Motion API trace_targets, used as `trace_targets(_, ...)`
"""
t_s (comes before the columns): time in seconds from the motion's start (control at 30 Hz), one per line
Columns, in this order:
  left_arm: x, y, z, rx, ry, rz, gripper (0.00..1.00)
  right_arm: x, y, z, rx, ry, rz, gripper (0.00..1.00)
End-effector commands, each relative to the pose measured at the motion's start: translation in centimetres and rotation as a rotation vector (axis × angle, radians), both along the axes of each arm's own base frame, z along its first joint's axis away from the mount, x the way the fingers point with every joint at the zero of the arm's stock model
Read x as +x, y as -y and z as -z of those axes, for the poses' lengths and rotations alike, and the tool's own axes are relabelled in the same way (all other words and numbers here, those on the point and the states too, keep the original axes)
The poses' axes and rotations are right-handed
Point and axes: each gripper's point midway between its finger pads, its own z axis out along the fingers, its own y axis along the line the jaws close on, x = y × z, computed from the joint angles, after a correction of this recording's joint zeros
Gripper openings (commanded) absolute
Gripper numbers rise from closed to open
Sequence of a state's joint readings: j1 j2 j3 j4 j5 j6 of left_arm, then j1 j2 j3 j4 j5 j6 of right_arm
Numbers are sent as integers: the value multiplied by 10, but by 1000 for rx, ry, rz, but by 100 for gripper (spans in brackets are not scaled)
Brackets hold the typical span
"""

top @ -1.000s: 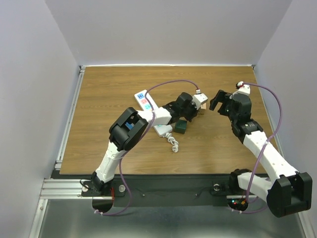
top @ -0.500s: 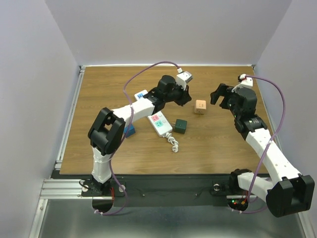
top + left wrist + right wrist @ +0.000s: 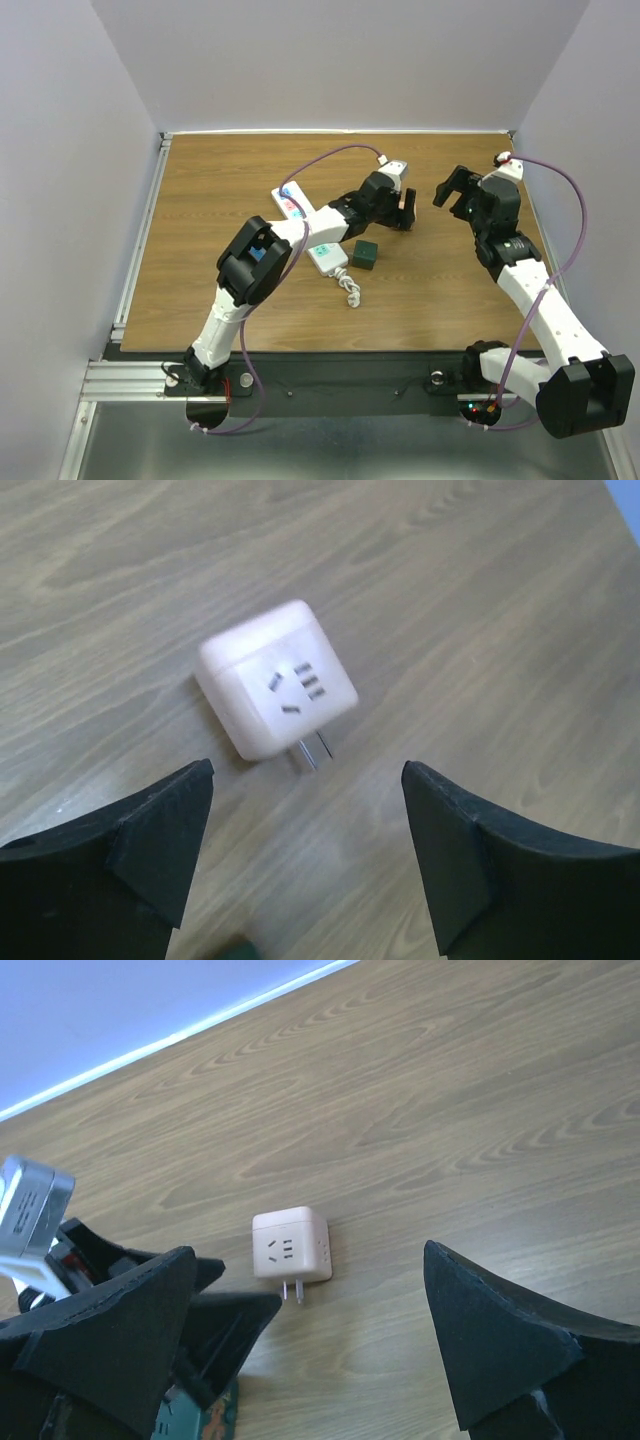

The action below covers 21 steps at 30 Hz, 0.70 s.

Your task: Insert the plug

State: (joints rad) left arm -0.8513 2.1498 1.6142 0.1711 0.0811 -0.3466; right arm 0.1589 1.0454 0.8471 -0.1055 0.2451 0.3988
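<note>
Bright, even, diffuse light; faint soft shadow beside plug (image 3: 277, 680) on desk (image 3: 480, 600). Left wrist view slightly soft, possibly motion blur.

plug (image 3: 277, 680) on table (image 3: 200, 190), power strip (image 3: 326, 259) left

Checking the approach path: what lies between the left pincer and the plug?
Nothing but bare table. In the left wrist view the plug lies on its side just ahead of the open left pincer, with only wood between them.
</note>
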Motion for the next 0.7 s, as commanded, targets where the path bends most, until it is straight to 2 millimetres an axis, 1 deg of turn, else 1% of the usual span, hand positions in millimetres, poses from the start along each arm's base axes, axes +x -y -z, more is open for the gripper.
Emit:
trace_targets(0.0, 29, 7, -34, -32, 59, -175, 89, 1, 5, -34, 31, 85, 28, 100)
trace_targets(0.03, 33, 5, -28, -19, 61, -197, 89, 0, 5, -33, 33, 85, 27, 100)
trace_targets(0.07, 35, 8, -32, -26, 68, -201, 91, 0, 4, -32, 34, 83, 21, 100)
trace_targets(0.1, 37, 9, -32, -26, 70, -200, 91, -1, 4, -33, 35, 85, 21, 100)
trace_targets(0.13, 37, 12, -31, -27, 68, -194, 95, -1, 3, -32, 36, 83, 17, 100)
trace_targets(0.17, 36, 16, -23, -16, 62, -189, 96, -1, 4, -31, 38, 81, 17, 100)
trace_targets(0.2, 38, 20, -29, -13, 71, -190, 99, -1, 3, -31, 41, 81, 13, 100)
trace_targets(0.23, 41, 26, -27, 3, 85, -199, 99, -1, 3, -31, 40, 81, 11, 100)
trace_targets(0.3, 42, 23, -17, 52, 75, -209, 99, -2, 1, -33, 46, 87, 5, 100)
trace_targets(0.33, 44, 25, -17, 52, 79, -213, 99, -2, 1, -34, 45, 90, 3, 100)
trace_targets(0.37, 42, 24, -8, 74, 66, -213, 99, -4, 2, -34, 50, 93, 4, 100)
trace_targets(0.43, 43, 24, -1, 85, 60, -214, 99, -4, 1, -36, 52, 97, -1, 100)
trace_targets(0.5, 41, 26, 0, 94, 60, -208, 99, -5, 1, -38, 55, 103, -2, 100)
trace_targets(0.53, 41, 25, 6, 110, 58, -211, 99, -5, 1, -38, 54, 103, -4, 100)
trace_targets(0.57, 42, 26, 4, 113, 62, -213, 99, -5, 0, -39, 58, 105, -5, 100)
trace_targets(0.63, 40, 25, 13, 143, 54, -211, 99, -6, 0, -39, 61, 106, -9, 100)
trace_targets(0.67, 40, 26, 13, 142, 53, -206, 99, -6, -1, -39, 63, 106, -11, 100)
